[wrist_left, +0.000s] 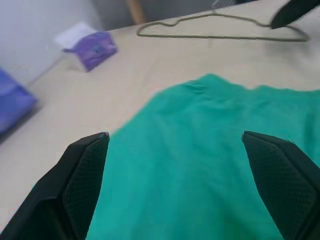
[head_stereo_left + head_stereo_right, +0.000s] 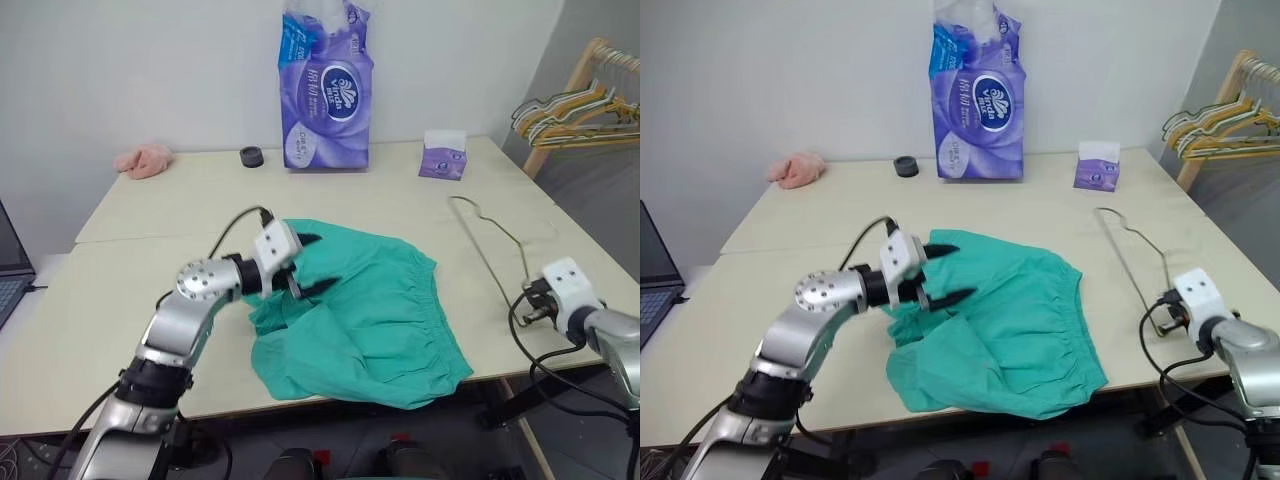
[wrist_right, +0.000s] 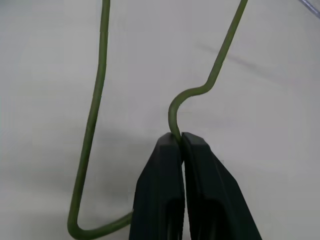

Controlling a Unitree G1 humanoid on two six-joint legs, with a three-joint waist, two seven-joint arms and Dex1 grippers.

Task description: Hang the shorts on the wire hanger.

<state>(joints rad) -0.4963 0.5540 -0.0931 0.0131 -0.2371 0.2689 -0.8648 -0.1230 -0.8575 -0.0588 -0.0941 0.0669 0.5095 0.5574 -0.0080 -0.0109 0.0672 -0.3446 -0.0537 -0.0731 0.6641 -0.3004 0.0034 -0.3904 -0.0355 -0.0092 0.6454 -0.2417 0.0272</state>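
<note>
1. My right gripper (image 3: pixel 181 140) is clenched on the hanger (image 3: pixel 95 115), pinching the wire near one end.
2. The hanger is held above the table (image 2: pixel 200 190), to the right of the shorts (image 2: pixel 370 310).
3. My left gripper (image 2: pixel 952 272) is spread wide, hovering over the shorts' left part, holding nothing.
4. The shorts lie crumpled near the table's front edge.

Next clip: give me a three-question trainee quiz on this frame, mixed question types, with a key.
1. True or false: the right hand is shut on the wire hanger.
2. The left hand is: A) open over the shorts, B) shut on the shorts, C) holding the tissue pack.
3. What small item lies between the pink cloth and the tissue pack?

Key: 1 true; 2 A; 3 a black ring.
</note>
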